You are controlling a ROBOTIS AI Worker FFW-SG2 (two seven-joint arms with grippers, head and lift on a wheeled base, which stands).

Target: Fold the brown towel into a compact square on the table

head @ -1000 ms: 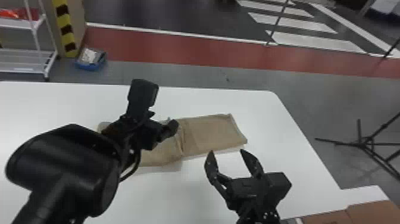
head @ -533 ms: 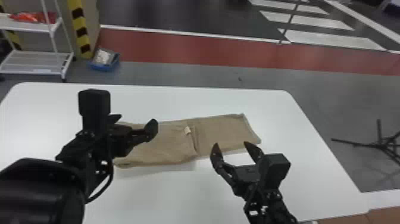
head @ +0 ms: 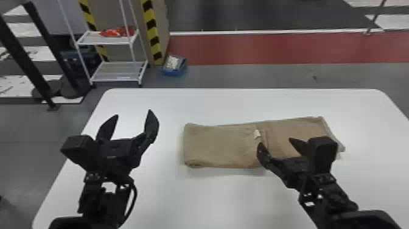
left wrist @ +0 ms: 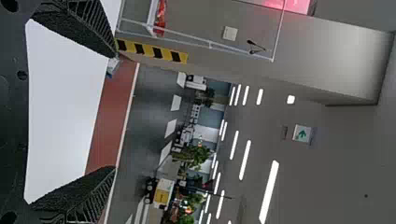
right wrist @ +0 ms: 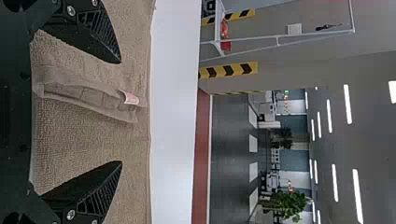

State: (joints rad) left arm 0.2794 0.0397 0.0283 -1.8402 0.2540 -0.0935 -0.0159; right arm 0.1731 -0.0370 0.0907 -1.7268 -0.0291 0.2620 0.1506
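Well, oblong towel (head: 219, 146) (pale tag (head: 257, 133))

Brown towel (head: 219, 146) lies on table (head: 213, 201); label (head: 257, 133) shows.

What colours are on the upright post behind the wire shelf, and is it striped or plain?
The post is striped in yellow and black, clearest in the head view.

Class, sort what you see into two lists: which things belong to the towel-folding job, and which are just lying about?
Part of the job:
- brown towel, partly folded
- white table under it
- left gripper, open
- right gripper, open

Just lying about:
- white shelf rack
- red item on its upper shelf
- blue bin on the floor
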